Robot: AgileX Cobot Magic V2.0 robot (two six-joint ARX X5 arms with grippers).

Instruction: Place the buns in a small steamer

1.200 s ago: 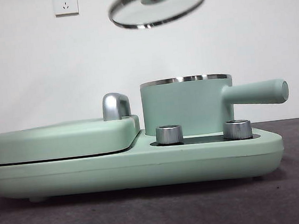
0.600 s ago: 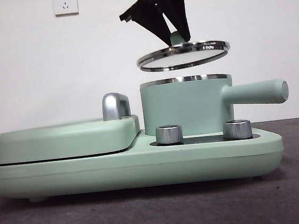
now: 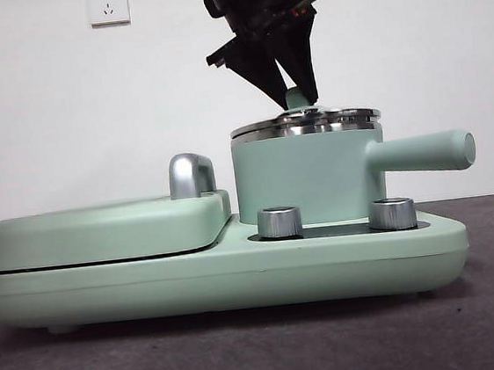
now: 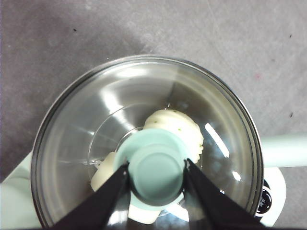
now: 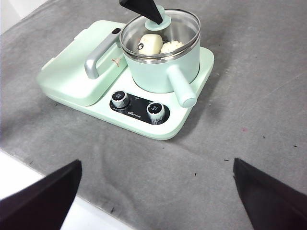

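Observation:
The small steamer (image 3: pixel 304 179) is a mint-green pot on the right side of the cooker base. Its glass lid (image 3: pixel 304 122) rests on the steel rim. My left gripper (image 3: pixel 295 92) reaches down from above and is shut on the lid's green knob (image 4: pixel 156 170). Through the glass, both buns lie inside the pot: the ridged bun (image 4: pixel 184 129) and the smooth bun (image 4: pixel 103 172). The right wrist view shows them too, smooth bun (image 5: pixel 151 44) beside ridged bun (image 5: pixel 171 47). My right gripper (image 5: pixel 156 196) hangs open, high above the near table, holding nothing.
The flat lidded grill section (image 3: pixel 102 231) with a steel handle (image 3: pixel 191 175) fills the cooker's left side. Two steel dials (image 3: pixel 279 222) (image 3: pixel 392 214) stand in front of the pot. The pot's straight handle (image 3: pixel 420 153) sticks out right. Grey cloth (image 5: pixel 230 158) covers the table.
The lid came down from high and tilted to level on the pot's rim, with the left gripper descending on its knob.

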